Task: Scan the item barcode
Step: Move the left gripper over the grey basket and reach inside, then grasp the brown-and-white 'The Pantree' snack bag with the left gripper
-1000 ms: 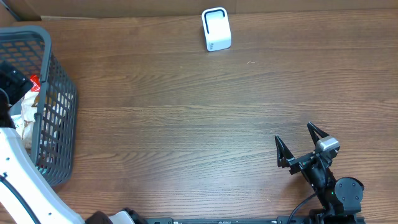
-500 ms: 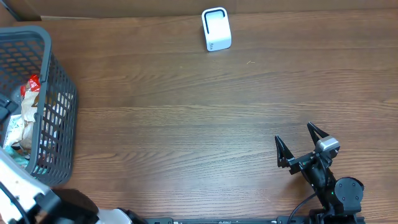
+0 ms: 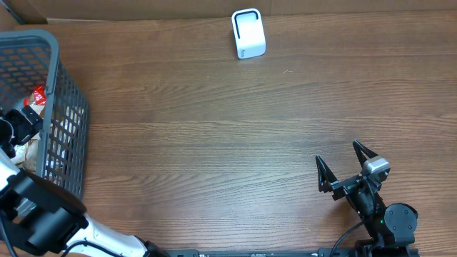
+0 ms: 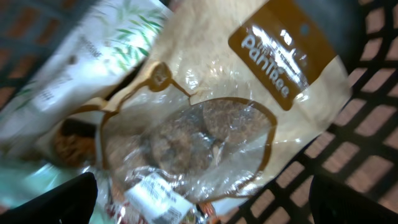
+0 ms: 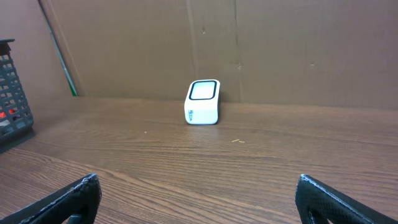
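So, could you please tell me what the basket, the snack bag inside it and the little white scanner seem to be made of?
Basket: probably moulded plastic, matte dark grey, judging by its even lattice walls.
Snack bag: glossy film with a clear window, going by glare and crinkles.
Scanner: smooth white plastic shell, likely, given its rounded corners.

Wood-grain table (image 3: 214, 143), brown cardboard wall (image 5: 280, 50) behind

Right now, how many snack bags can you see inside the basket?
2 clearly: a tan bag with a clear window in the middle, and a white bag with green leaves at its upper left. Others may be hidden in the grey basket.
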{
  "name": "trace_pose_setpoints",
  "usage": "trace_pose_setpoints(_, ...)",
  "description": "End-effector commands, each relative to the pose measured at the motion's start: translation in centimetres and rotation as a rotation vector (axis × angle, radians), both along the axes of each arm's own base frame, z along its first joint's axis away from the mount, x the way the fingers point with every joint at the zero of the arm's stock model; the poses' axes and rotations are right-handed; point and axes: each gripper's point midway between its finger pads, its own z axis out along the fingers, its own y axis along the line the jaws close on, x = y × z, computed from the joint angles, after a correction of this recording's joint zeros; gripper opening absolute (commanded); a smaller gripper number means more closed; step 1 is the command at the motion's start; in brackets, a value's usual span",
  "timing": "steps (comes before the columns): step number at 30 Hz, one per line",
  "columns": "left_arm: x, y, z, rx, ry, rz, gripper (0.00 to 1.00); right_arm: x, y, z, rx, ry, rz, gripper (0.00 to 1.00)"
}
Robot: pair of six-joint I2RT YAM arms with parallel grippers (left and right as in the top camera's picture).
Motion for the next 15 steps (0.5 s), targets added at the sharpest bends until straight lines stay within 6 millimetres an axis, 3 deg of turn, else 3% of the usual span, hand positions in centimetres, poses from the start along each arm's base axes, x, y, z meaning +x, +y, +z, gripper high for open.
trace_pose_setpoints(1,0.6,-0.4,-2.5,-0.046,0.033,-0.127,1.00,0.0,0.2,-0.2,0.005,-0.003,0.006,1.00)
trace_pose_setpoints(7,1.0,0.0,-6.4,-0.086,0.080,-0.192,1.00,0.0,0.2,-0.2,0.005,-0.003,0.006,1.00)
trace_pose_setpoints(15,1.5,0.8,-8.1,-0.067,0.093,-0.214,0.96,0.0,0.2,-0.2,0.005,-0.003,0.006,1.00)
